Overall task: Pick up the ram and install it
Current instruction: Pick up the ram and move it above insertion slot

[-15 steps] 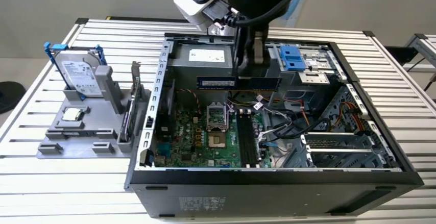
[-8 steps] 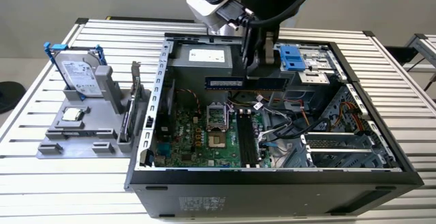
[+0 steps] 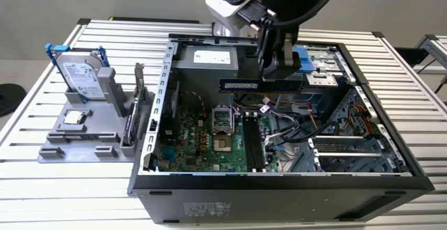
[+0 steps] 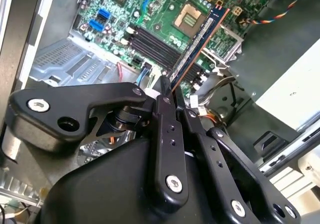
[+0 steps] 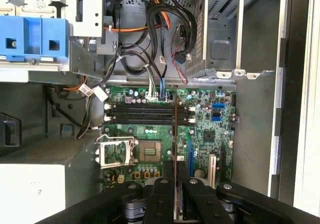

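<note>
readable text: none; all print in these views is too small or blurred to make out.
hard drive (image 3: 79, 75): a white label with dark print covers its face; no word or number can be read.
power supply (image 3: 211, 57): a white sticker on its top, print illegible.
ram (image 3: 241, 85): a pale sticker on the blue board, illegible.
computer case (image 3: 209, 209): a patch of fine pale print on the outer wall, illegible.
cables (image 5: 86, 90): small white tags, nothing legible on them.
</note>
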Motion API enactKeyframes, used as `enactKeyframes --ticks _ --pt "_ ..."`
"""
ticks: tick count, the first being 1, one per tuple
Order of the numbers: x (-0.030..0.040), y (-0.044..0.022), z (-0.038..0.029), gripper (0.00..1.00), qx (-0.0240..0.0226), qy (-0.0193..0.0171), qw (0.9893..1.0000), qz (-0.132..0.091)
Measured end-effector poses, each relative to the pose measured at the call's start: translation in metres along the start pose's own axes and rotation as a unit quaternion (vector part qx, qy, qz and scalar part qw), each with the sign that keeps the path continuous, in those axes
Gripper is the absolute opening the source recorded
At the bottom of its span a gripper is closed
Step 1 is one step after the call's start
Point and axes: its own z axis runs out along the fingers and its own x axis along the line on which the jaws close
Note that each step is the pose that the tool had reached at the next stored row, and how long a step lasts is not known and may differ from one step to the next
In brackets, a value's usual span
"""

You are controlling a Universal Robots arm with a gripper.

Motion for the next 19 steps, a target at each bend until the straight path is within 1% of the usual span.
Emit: enactKeyframes --ticks 19 --pt "0.0001 0.0314 0.0 0.0 0.0 0.0 1.0 0.0"
